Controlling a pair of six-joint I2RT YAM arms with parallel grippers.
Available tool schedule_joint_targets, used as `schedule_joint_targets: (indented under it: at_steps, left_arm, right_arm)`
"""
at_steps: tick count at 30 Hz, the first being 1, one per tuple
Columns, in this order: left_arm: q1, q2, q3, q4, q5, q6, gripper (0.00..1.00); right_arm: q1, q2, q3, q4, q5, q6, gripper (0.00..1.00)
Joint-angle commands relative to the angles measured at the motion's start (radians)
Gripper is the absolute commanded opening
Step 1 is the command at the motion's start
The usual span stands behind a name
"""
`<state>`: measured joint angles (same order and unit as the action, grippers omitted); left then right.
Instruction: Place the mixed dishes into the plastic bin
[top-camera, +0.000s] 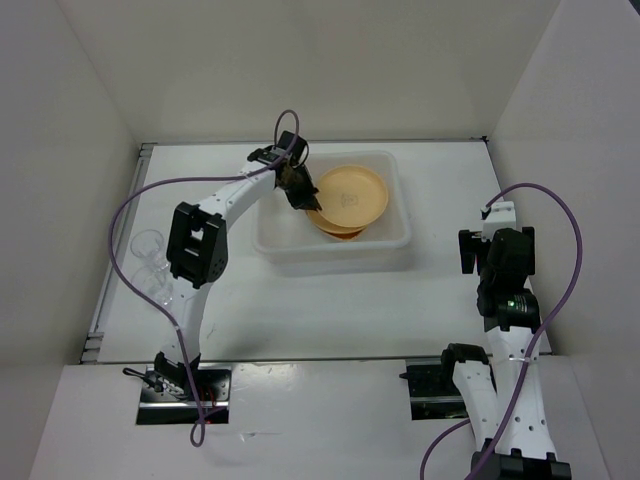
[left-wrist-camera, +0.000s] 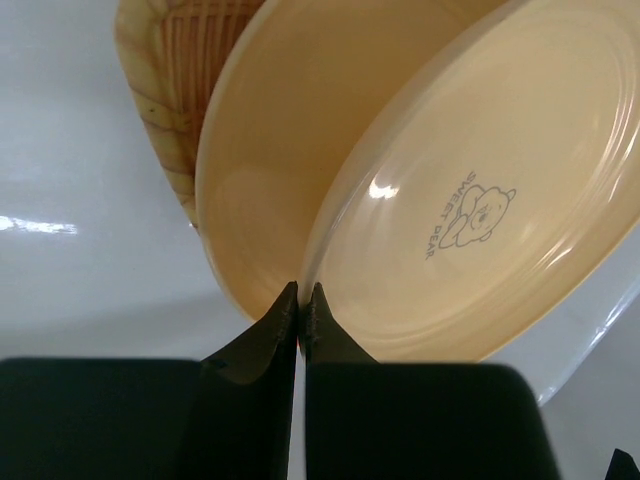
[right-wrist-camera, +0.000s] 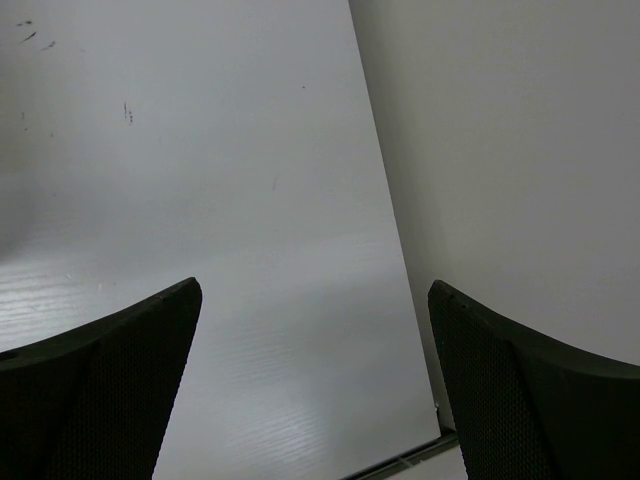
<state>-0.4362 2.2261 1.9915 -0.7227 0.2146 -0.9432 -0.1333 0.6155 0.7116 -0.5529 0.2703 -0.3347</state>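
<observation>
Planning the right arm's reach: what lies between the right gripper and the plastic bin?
Nothing: in the top view only bare table separates the right gripper from the plastic bin.

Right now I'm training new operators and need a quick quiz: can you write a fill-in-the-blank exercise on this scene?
1. The left tool is shut on the rim of the top plate, which is printed with a small ____.
2. The white bin holds ____ orange plates along with a tan basket.
3. The right tool stands ____ above the table.
4. The glass cups stand on the table on the ____ arm's side.
Missing words: bear; two; open; left.
</observation>
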Motion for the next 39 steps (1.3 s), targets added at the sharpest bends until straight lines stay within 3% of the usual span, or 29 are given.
schedule_joint_targets:
  at_steps: [1, 6, 8, 9, 13, 14, 16, 18, 19, 21, 24, 25, 26, 28, 31, 39]
  left_arm:
    - [0.008, 0.004, 0.018, -0.011, -0.020, 0.015, 0.04]
    - [0.008, 0.024, 0.018, -0.035, -0.009, 0.024, 0.10]
    - [0.008, 0.014, 0.007, -0.035, -0.009, 0.024, 0.22]
    - [0.008, 0.014, 0.007, -0.035, -0.009, 0.024, 0.37]
    - [0.043, -0.031, 0.007, -0.055, -0.035, 0.043, 0.68]
    - [0.044, -0.067, 0.021, -0.064, -0.050, 0.053, 0.70]
    - [0.044, -0.144, 0.111, -0.128, -0.191, 0.081, 0.75]
    - [0.034, -0.189, 0.273, -0.209, -0.356, 0.191, 0.96]
    - [0.018, -0.215, 0.323, -0.233, -0.524, 0.242, 1.00]
    - [0.034, -0.215, 0.397, -0.306, -0.618, 0.378, 1.00]
    - [0.221, -0.371, 0.117, -0.207, -0.321, 0.469, 1.00]
    - [0.252, -0.382, 0.048, -0.207, -0.301, 0.469, 1.00]
    - [0.272, -0.382, -0.038, -0.252, -0.337, 0.480, 1.00]
    - [0.287, -0.368, -0.092, -0.302, -0.512, 0.504, 1.00]
    - [0.326, -0.367, -0.183, -0.327, -0.639, 0.517, 1.00]
    - [0.513, -0.398, -0.379, -0.230, -0.558, 0.508, 1.00]
  right_arm:
    - [0.009, -0.010, -0.004, 0.062, 0.006, -0.003, 0.98]
    - [0.009, -0.010, -0.004, 0.053, -0.003, -0.003, 0.98]
    - [0.009, -0.010, -0.004, 0.053, -0.003, -0.003, 0.98]
    - [0.009, -0.010, -0.004, 0.053, -0.003, -0.003, 0.98]
    - [0.009, -0.010, -0.004, 0.053, -0.012, -0.003, 0.98]
    - [0.009, -0.010, 0.005, 0.044, -0.013, -0.003, 0.98]
    - [0.009, -0.010, 0.005, 0.044, -0.013, -0.003, 0.98]
    - [0.009, -0.010, 0.005, 0.044, -0.013, -0.003, 0.98]
    - [0.009, -0.010, 0.005, 0.044, -0.013, -0.003, 0.98]
    - [0.009, -0.010, 0.005, 0.044, -0.013, -0.003, 0.98]
    - [0.009, -0.010, 0.005, 0.044, -0.013, -0.003, 0.98]
    - [0.009, -0.010, 0.005, 0.044, -0.013, -0.003, 0.98]
    - [0.009, -0.010, 0.005, 0.044, -0.013, -0.012, 0.98]
    - [0.009, -0.010, 0.005, 0.044, -0.013, -0.012, 0.98]
    - [0.018, 0.012, 0.005, 0.044, -0.022, -0.012, 0.98]
    - [0.029, 0.021, 0.005, 0.044, -0.022, -0.012, 0.98]
